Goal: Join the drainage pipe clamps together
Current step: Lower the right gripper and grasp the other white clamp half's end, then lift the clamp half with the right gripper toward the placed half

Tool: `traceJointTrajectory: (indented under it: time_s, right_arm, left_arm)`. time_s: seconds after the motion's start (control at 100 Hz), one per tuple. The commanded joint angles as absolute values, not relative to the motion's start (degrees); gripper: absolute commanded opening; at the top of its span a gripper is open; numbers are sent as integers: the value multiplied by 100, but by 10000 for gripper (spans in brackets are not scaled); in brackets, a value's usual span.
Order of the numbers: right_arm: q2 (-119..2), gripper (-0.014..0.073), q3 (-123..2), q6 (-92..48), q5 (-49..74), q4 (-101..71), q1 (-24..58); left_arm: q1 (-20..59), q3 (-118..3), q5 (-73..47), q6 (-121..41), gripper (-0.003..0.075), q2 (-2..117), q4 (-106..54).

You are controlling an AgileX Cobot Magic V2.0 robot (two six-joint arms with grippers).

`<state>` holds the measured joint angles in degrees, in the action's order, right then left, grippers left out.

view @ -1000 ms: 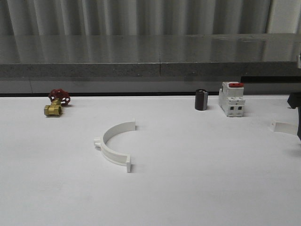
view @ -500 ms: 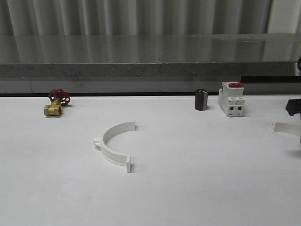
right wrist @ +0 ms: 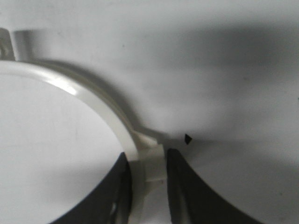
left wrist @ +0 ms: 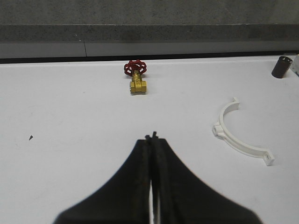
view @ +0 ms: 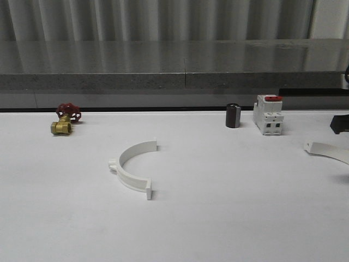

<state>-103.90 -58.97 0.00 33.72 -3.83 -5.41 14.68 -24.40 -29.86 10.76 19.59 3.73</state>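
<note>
A brass valve with a red handwheel (view: 65, 121) sits near the tabletop's (view: 218, 218) far left edge. Toward the middle lies one white plastic semicircular pipe clamp half (view: 132, 167), flat, its open side facing right and its end tabs pointing that way. The left tool (left wrist: 153, 138), fingers pressed together and holding nothing, hovers over bare tabletop with this half ahead and to its right, apart from it. A small dark cylinder (view: 233, 115) and a white breaker block with a red top (view: 268, 114) stand near the far edge, right of centre. At the right edge, the second white clamp half (view: 327, 150) is pinched at its mid-band lug between the right tool's (right wrist: 147, 175) fingers, which are closed on it; its free tab end points left toward the resting half, well apart, so the right arm looks placed to carry it leftward
</note>
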Motion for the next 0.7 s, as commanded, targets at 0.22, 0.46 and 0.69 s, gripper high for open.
traceJointTrajectory:
  time_s: [0.22,0.46,0.69]
  right_arm:
    - [-10134,24,-6131,-44,3400,-526,-587]
    - [-10073,24,-6727,258,3954,-862,-63]
    - [-10073,24,-7271,1861,3962,-482,1048]
  left_arm:
    - [1444,-2609,-2566,1067,-20,1993,386]
    - [1444,-2609,-2566,1067,-20,1993,386]
    - [1444,-2609,-2566,1067,-20,1993,386]
